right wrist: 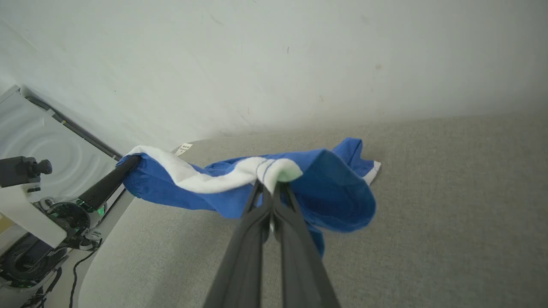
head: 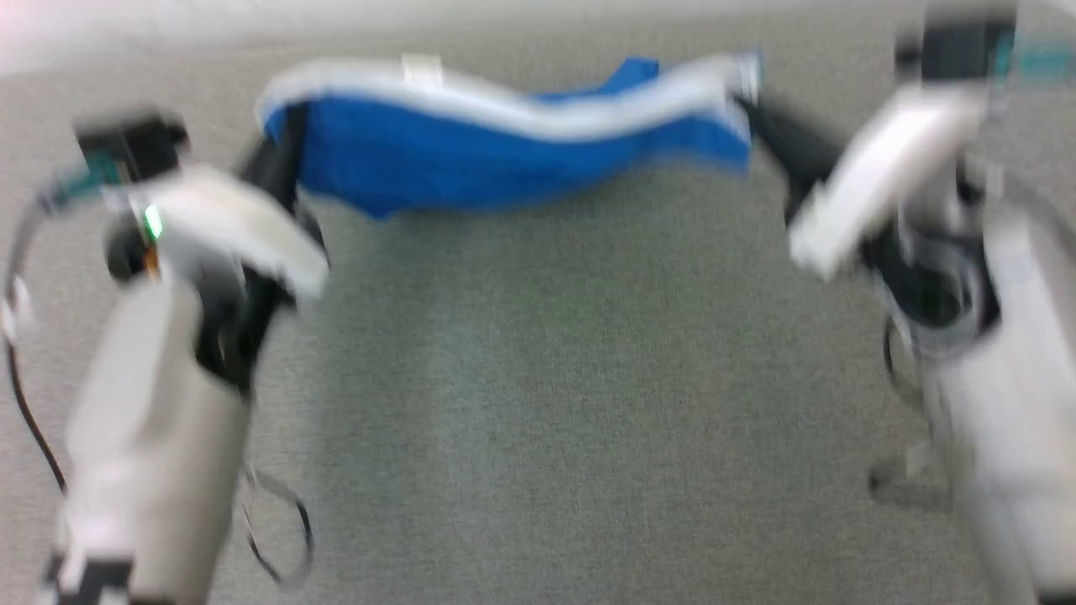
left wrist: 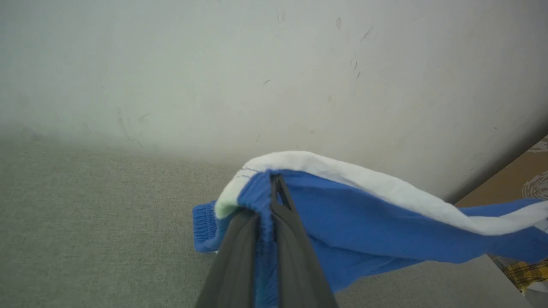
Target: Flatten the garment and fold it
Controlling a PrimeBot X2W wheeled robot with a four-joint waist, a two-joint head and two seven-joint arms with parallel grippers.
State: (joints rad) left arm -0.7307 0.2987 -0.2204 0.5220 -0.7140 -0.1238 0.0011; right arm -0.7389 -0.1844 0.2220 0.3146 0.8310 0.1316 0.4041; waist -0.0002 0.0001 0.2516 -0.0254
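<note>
White forearms [head: 151, 437], black cables [head: 29, 420], dark pincer fingers [left wrist: 295, 256], green light [head: 153, 223]

garment [head: 504, 160]: thin cloth, matt, softly creased
work surface [head: 538, 378]: grey woven fabric, rough, matt
wall [left wrist: 257, 64]: smooth, matt, scuffed
fingers [right wrist: 299, 265]: dark, matt plastic

The garment [head: 471, 160], bright blue shorts with a white stripe on top, hangs stretched left to right at the far side

A grey fabric surface [head: 538, 403] lies beneath the blue shorts [head: 471, 160], contact unclear.
</note>
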